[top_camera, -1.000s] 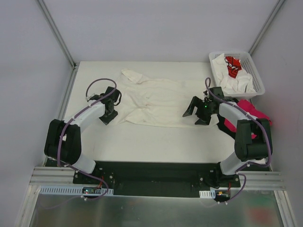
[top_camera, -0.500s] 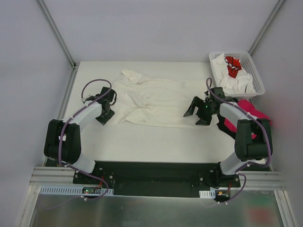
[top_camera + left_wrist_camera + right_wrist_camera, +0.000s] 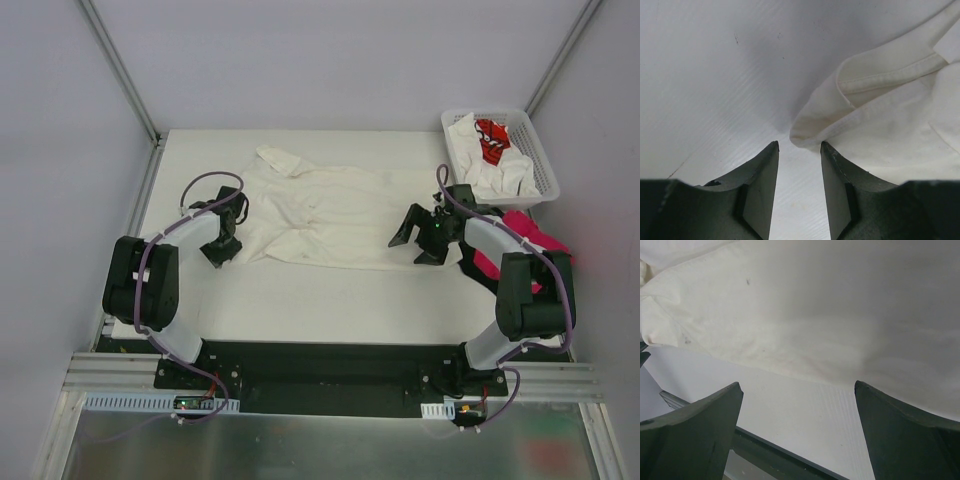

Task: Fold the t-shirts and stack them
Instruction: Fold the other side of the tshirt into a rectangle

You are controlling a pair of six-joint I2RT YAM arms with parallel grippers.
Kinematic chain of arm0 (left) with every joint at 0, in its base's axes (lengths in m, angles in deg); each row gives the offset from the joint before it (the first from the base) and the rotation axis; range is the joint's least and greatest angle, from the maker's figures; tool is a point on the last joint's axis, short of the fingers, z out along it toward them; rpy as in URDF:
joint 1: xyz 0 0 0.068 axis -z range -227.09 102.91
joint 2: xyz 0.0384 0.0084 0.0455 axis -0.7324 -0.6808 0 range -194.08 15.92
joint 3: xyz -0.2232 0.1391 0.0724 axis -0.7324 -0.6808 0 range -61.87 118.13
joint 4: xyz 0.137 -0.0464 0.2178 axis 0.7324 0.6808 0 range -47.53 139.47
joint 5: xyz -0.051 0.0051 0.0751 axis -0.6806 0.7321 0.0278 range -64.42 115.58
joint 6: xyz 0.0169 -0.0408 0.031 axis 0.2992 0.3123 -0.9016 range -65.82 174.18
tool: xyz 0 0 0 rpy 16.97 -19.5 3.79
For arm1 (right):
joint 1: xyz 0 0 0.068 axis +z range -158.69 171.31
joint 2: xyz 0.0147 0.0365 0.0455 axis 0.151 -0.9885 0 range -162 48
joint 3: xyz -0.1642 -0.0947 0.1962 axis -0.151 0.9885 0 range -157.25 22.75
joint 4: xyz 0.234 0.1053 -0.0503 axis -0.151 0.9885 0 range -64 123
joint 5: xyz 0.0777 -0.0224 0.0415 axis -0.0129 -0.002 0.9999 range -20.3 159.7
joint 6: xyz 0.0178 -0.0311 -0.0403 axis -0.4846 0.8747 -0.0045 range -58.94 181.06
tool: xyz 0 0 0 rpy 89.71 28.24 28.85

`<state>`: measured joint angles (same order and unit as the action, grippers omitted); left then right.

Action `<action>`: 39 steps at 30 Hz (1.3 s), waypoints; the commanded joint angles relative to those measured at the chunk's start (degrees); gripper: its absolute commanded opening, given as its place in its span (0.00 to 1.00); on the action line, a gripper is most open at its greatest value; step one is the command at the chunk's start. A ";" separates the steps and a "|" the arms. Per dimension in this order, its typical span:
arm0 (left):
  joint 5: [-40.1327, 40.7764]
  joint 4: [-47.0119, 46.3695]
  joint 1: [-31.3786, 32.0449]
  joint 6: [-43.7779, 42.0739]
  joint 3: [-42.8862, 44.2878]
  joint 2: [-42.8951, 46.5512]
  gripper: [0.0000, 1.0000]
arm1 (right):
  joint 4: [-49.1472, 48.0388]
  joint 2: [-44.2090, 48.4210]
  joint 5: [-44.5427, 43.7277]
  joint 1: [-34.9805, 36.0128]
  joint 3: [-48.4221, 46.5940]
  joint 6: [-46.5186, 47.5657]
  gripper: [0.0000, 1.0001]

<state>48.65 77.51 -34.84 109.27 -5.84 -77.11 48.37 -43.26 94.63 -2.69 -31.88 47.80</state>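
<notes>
One cream t-shirt (image 3: 325, 215) lay spread flat across the middle of the table (image 3: 300, 300), not yet folded. More t-shirts (image 3: 490, 165) sat heaped in the basket (image 3: 545, 160) at the far right corner, and a pink t-shirt (image 3: 525, 228) lay at the right edge, so no stack existed. The left claw (image 3: 799, 145), partly spread, sat at the shirt's near-left corner and gripped nothing. The right claw (image 3: 797, 385) gaped wide over the near hem, empty.

I'm watching the right gripper (image 3: 797, 384), fingers spread wide, hovering at the cream t-shirt (image 3: 815, 310) hem lying on the table (image 3: 805, 425).
</notes>
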 commanded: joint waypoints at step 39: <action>1.63 -3.93 -1.18 -4.20 1.80 -3.30 0.07 | 0.66 2.77 3.99 -5.56 -1.88 -0.37 0.96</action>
<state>48.85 73.91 -35.21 105.88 -4.28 -81.07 50.58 -38.89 96.77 -8.17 -33.02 48.00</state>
